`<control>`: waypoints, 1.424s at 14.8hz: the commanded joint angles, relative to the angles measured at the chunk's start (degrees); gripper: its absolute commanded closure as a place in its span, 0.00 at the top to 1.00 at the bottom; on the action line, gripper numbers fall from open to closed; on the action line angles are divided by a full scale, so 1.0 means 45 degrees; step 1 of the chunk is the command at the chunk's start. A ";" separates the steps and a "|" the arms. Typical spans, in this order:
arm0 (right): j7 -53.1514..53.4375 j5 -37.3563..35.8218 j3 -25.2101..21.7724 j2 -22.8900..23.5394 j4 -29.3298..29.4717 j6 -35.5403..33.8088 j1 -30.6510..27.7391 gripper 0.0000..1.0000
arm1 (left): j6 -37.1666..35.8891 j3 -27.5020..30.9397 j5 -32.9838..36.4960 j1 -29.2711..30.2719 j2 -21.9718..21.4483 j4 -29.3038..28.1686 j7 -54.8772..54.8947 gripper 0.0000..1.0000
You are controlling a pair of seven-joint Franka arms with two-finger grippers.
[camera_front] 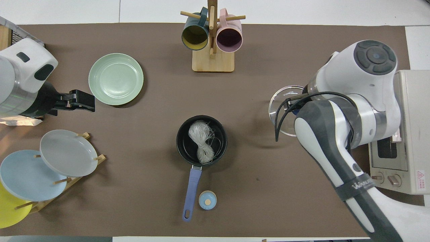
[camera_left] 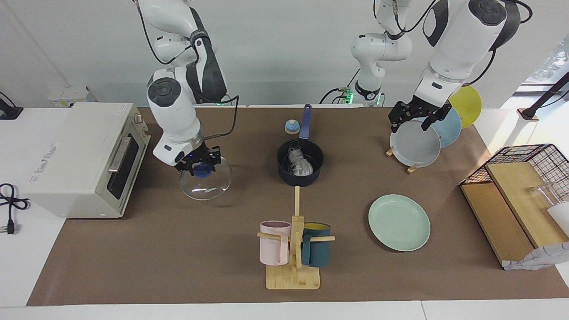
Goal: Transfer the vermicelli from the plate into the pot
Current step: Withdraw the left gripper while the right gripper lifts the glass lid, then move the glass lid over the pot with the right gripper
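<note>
vermicelli [camera_left: 300, 162] already in pot [camera_left: 300, 169]; plate [camera_left: 399, 222] bare. right gripper [camera_left: 200, 165] pinching glass lid [camera_left: 206, 178] knob, probably covering next. left gripper [camera_left: 414, 116], fingers spread, in the air between grey and green plates.

yellow plate [camera_front: 8, 210] cut off, right tool [camera_left: 198, 165] hidden overhead

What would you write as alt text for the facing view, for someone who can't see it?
The vermicelli lies in the dark navy pot mid-table, and the mint-green plate sits bare, farther from the robots. The right gripper grips the blue knob of a glass lid in front of the toaster oven; the left gripper is in the air beside the plate rack.
</note>
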 commanded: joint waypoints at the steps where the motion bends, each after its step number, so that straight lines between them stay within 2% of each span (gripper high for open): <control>1: 0.1770 0.0260 -0.0004 0.0608 0.1386 -0.0577 0.0940 0.55 | -0.1543 -0.0046 0.0556 -0.0089 -0.0186 0.0673 0.0155 1.00; 5: 0.4446 0.0260 -0.0004 0.0863 0.2053 -0.0423 0.2542 0.54 | -0.2155 -0.0006 0.0361 0.0027 0.0281 0.1672 0.0194 1.00; 7: 0.5776 0.0299 -0.0004 0.0864 0.2054 -0.0130 0.3382 0.50 | -0.1669 -0.0181 -0.0145 0.0358 0.0303 0.1634 0.0194 1.00; 11: 0.7261 0.0260 -0.0004 0.1038 0.2189 0.0027 0.4633 0.47 | -0.1374 -0.0163 -0.0187 0.0282 0.0146 0.1127 0.0272 1.00; 17: 0.8300 0.0299 -0.0004 0.1176 0.1917 0.0692 0.5708 0.45 | -0.1314 -0.0143 -0.0284 0.0282 0.0166 0.1107 0.0350 1.00; 19: 0.8672 0.0026 -0.0023 0.1798 0.2305 0.0692 0.6080 0.45 | -0.1179 -0.0124 -0.0439 0.0282 0.0185 0.1009 0.0350 1.00; 21: 0.8672 0.0025 -0.0023 0.1899 0.2327 0.0731 0.5945 0.45 | -0.0964 -0.0085 -0.0519 0.0282 0.0224 0.0931 0.0350 1.00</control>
